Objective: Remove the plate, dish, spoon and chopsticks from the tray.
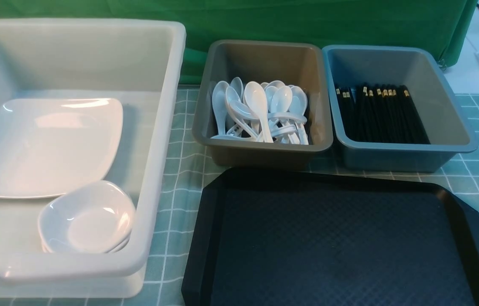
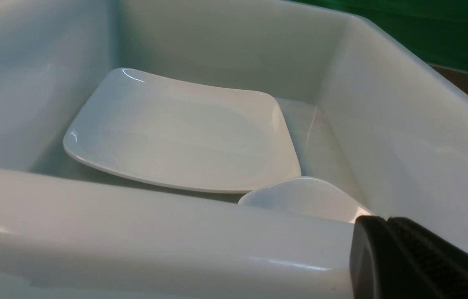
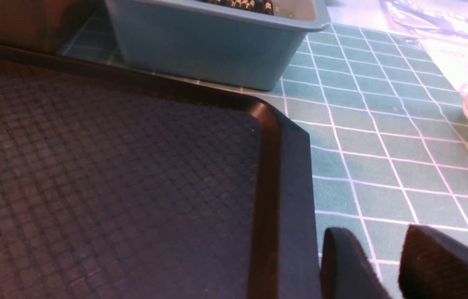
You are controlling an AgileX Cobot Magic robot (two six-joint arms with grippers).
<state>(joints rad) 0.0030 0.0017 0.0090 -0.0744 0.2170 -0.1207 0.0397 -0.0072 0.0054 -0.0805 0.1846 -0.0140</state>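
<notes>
We see only a dark sliver of the left gripper (image 2: 420, 257) at the tub's (image 1: 154, 127) near rim, fingers together, holding nothing. The right gripper (image 3: 383, 265), seen only by its wrist camera, hangs beside the bare tray (image 1: 456, 204), jaws apart, empty. The plate (image 1: 40, 144) lies in the tub with dishes (image 1: 86, 219). Spoons (image 1: 260, 110) and chopsticks (image 1: 381, 112) fill the bins beyond the tray.

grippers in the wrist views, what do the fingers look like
Little shows. The left gripper appears as a black block with rounded edges and a finely ribbed inner face. The right gripper shows two black fingers, matte, with rounded tips. No cables or markings visible.
</notes>
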